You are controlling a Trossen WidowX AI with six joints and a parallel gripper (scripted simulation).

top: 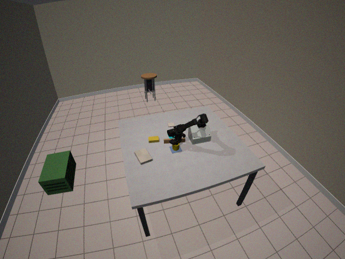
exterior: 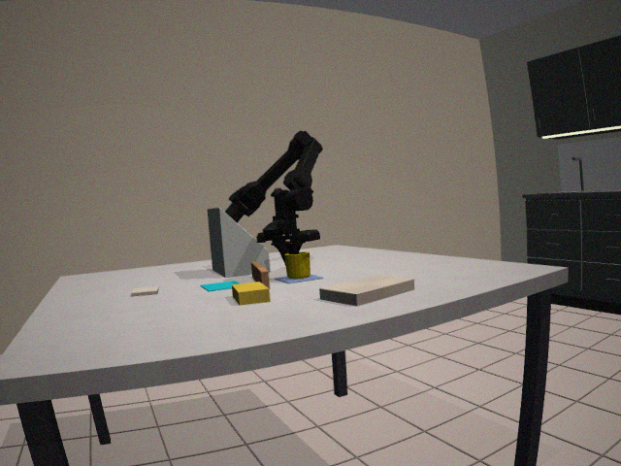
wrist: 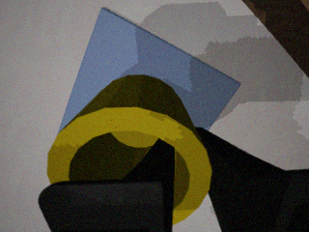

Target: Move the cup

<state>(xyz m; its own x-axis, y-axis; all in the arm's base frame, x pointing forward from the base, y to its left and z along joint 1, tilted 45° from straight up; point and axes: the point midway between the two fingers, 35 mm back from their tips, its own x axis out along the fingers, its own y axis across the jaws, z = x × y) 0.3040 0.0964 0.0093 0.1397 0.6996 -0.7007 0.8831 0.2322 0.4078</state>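
Observation:
The yellow cup (top: 176,148) (exterior: 299,265) (wrist: 121,116) stands upright on the blue pad (top: 179,150) (exterior: 313,278) (wrist: 116,43). My gripper (top: 174,143) (exterior: 289,254) (wrist: 182,134) points down over the cup's rim. One finger is inside the cup and the other is against its outside, with the wall between them. No marbles show; the inner finger and rim hide much of the cup's inside. The other pad, cyan (top: 171,137) (exterior: 215,286), lies beyond the brown block and has nothing on it.
The brown block (top: 166,141) (exterior: 259,273) (wrist: 290,24) stands between the pads. A yellow block (top: 153,138) (exterior: 250,293), a beige slab (top: 143,156) (exterior: 366,288), a small pale tile (top: 171,124) (exterior: 145,290) and a grey bracket (top: 201,138) (exterior: 233,250) are also on the table.

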